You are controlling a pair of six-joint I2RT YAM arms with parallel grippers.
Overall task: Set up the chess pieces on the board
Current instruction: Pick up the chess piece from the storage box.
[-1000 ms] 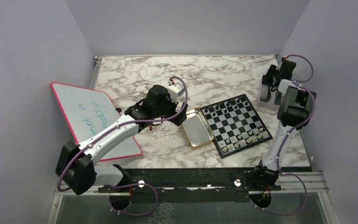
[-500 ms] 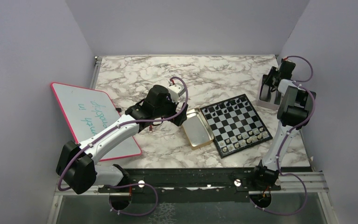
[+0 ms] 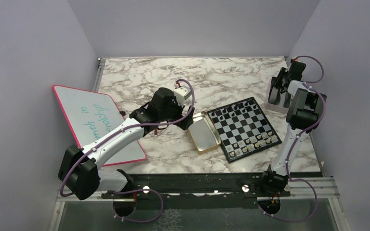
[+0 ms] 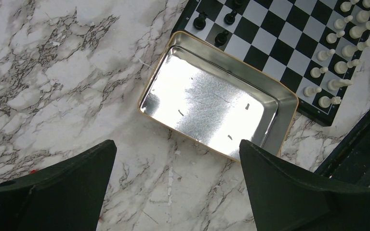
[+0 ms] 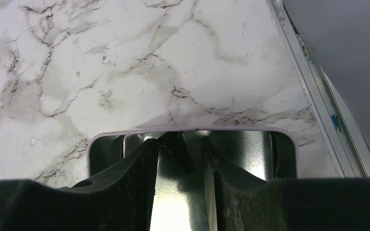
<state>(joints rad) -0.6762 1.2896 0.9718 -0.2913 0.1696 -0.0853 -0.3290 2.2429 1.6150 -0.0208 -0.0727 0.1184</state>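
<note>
Our right gripper (image 5: 180, 142) has shifted slightly at the metal tray (image 5: 283, 154), fingers narrowed, hold unclear; left gripper (image 4: 177, 144) spread; we lift nothing.

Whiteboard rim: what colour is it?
Pink; the whiteboard shows best in the top view.

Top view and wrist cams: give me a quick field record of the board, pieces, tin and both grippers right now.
chessboard: right of centre
black pieces: on the board's far rows
white pieces: on the board's near rows
gold tin: open, beside the board's left edge, no pieces seen inside
left gripper: wide open above the tin, holding nothing
right gripper: far right, jaws narrow, over a shiny tray; grip unclear
whiteboard: left side, partly under the left arm
</note>
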